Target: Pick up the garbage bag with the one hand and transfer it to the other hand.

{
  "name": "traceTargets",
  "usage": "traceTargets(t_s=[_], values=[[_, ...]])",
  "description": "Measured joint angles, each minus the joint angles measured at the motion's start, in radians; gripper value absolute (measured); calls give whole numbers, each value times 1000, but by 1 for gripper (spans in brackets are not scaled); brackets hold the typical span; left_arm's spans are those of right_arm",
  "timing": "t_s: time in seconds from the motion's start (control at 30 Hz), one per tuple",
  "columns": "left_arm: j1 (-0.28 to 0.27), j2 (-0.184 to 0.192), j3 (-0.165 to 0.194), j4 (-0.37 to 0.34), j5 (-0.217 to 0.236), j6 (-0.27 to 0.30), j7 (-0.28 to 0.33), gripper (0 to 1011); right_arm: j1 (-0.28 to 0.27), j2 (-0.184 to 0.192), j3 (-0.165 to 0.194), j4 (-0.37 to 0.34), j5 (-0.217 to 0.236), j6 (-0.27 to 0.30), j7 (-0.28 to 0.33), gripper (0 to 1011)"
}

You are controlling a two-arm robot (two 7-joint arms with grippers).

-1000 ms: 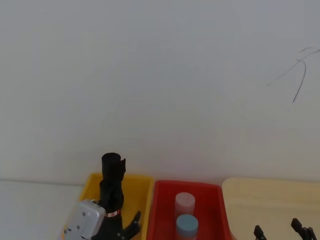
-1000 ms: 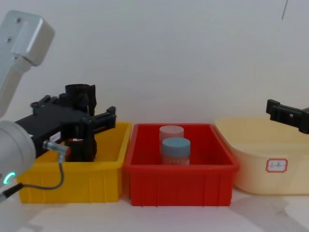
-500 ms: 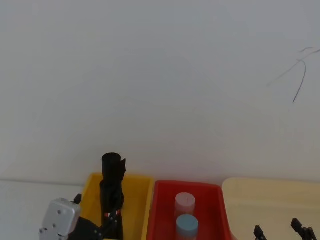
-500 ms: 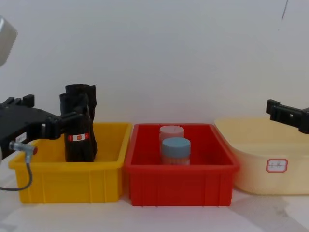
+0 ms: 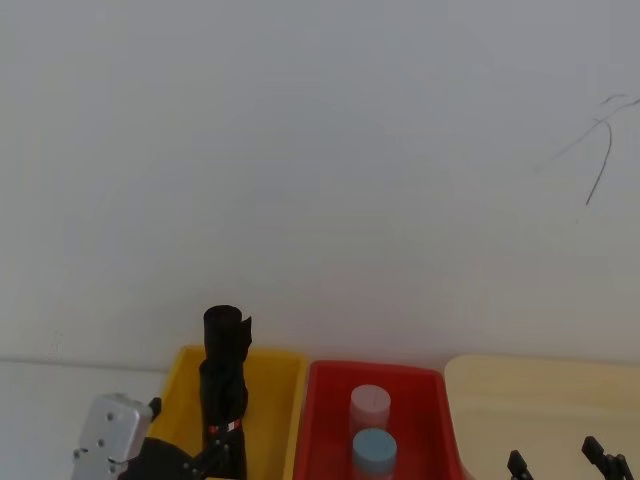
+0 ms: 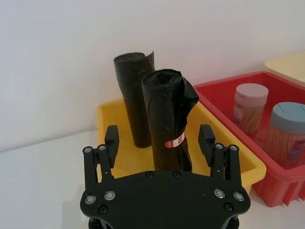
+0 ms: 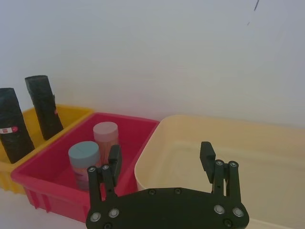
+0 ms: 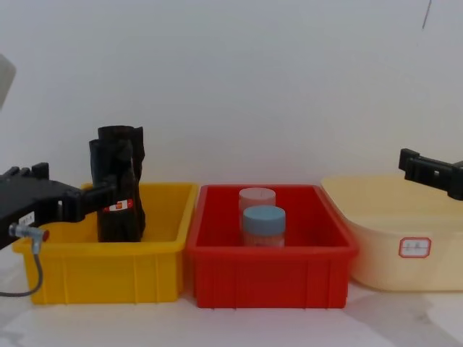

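Standing upright in the yellow bin (image 8: 108, 271), the bag (image 6: 167, 114) shows its red-white label toward the L gripper (image 6: 158, 135). A plain roll (image 6: 133, 95) stands just behind it, the two close together. L gripper sits at the bin's left side, fingers wide apart, gap lined up w/ the bag, not clamped on it. In chest view one finger (image 8: 87, 199) overlaps the bag's left edge; contact can't be told. R gripper (image 7: 159, 155) hovers over the cream tub (image 7: 267, 143), fingers apart, holding nothing. Red bin (image 8: 271, 278) betw. yellow bin and tub holds two jars (image 8: 263, 224).
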Motion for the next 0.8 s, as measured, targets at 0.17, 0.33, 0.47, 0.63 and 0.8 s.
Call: traceTargets(t_s=[0.17,0.33,0.47,0.63,0.8], values=[[-24,-12,-2,41,-22,-6,-35,1002,0,0,0,0,0,0,0,1000],[-47,-23,-6,80,-38,-19,-65,1002,0,0,0,0,0,0,0,1000],[-61,-30,-7,101,-45,-27,-81,1001,0,0,0,0,0,0,0,1000],[-91,-43,-11,148,-58,-42,-111,1001,0,0,0,0,0,0,0,1000],[-115,-52,-12,185,-66,-54,-133,1001,0,0,0,0,0,0,0,1000]])
